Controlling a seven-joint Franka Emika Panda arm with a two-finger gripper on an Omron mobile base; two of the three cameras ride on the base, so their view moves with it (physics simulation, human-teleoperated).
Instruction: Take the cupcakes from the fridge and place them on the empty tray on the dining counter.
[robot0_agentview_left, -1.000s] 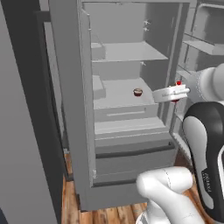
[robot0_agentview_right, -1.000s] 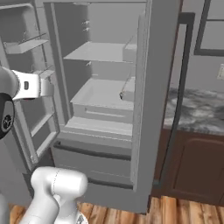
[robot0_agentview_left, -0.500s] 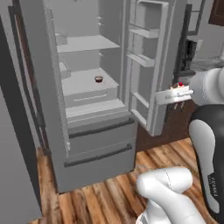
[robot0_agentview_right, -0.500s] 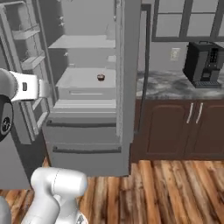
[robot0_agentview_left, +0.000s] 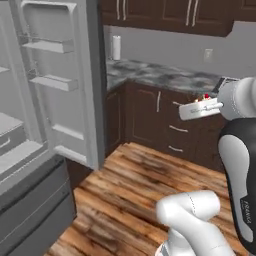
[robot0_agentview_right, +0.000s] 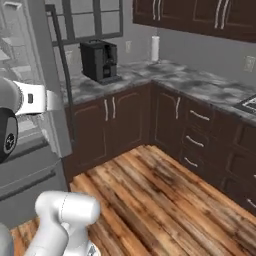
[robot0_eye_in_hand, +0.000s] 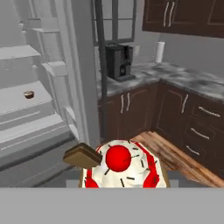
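Note:
My gripper (robot0_agentview_left: 202, 101) is shut on a cupcake (robot0_agentview_left: 204, 97) with white frosting and a red top, held at chest height in front of the dark wall cabinets. In the hand view this cupcake (robot0_eye_in_hand: 123, 168) sits large at the bottom centre and hides the fingertips. A second, tan-topped cupcake (robot0_eye_in_hand: 29, 94) stands on a pale shelf inside the fridge (robot0_eye_in_hand: 41, 116), far off to the left. The fridge (robot0_agentview_left: 35, 150) is open, its door (robot0_agentview_left: 62, 85) swung out with bare door shelves. The tray and the dining counter are out of view.
A grey marbled wall counter (robot0_agentview_right: 190, 80) on dark cabinets runs around the corner. A black coffee machine (robot0_agentview_right: 100, 60) and a paper towel roll (robot0_agentview_right: 155, 48) stand on it. Wooden floor (robot0_agentview_right: 165, 190) lies open in front of the cabinets.
The base has turned right, so both base views swung from the fridge interior toward the wall cabinets. The red-topped cupcake stays in the gripper, unchanged relative to the arm.

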